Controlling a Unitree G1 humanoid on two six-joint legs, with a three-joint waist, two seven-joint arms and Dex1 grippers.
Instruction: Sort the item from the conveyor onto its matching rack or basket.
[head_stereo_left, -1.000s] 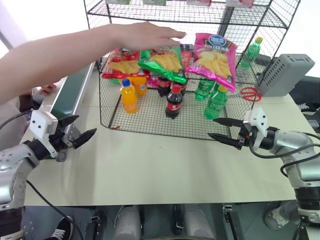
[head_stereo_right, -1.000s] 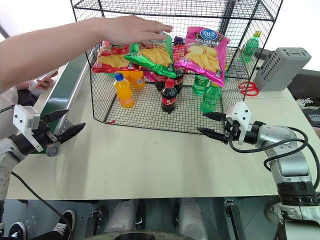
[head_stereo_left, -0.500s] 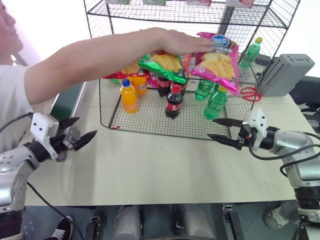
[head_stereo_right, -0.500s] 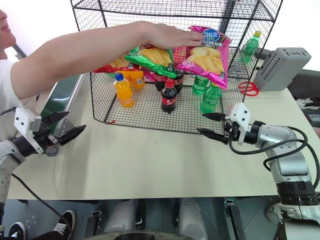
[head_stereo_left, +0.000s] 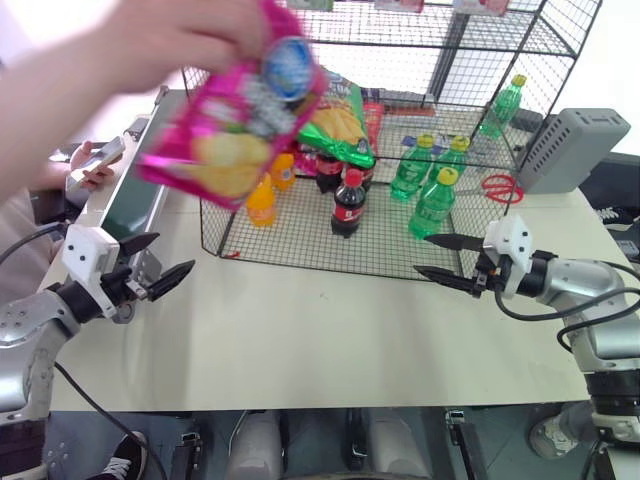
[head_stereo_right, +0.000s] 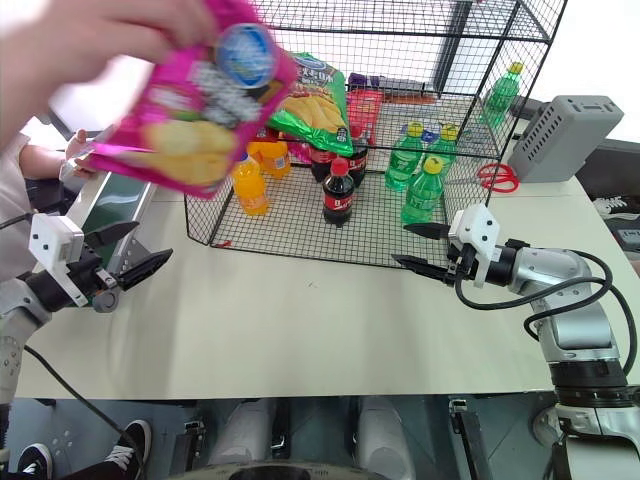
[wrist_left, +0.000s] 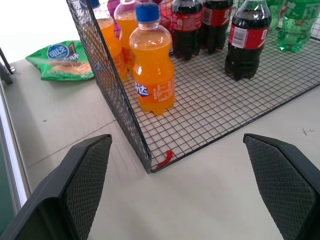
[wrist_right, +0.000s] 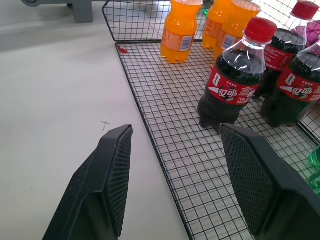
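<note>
A person's hand (head_stereo_left: 190, 30) holds the item (head_stereo_left: 235, 125), a magenta-pink chip bag, in the air at the rack's left front corner, beside the conveyor (head_stereo_left: 130, 205). The black wire rack (head_stereo_left: 300, 245) stands at the back of the table. My left gripper (head_stereo_left: 172, 252) hovers open near the table's left edge, below the bag, with nothing between its fingers. My right gripper (head_stereo_left: 423, 254) is open and empty at the rack's front right. The left wrist view has the rack's front corner (wrist_left: 147, 167) straight ahead.
A green chip bag (head_stereo_left: 340, 125) lies on the rack's middle tier. Orange soda (head_stereo_left: 260, 200), cola (head_stereo_left: 347, 205) and green bottles (head_stereo_left: 432, 205) stand on the bottom tier. A grey box (head_stereo_left: 570, 150) and a pair of red-handled scissors (head_stereo_left: 497, 187) sit at the right. Another green bag (wrist_left: 62, 60) lies on the table.
The person's hand has lifted the pink bag off the rack's tier and carried it to the left and toward the front. Both grippers stayed where they were.
</note>
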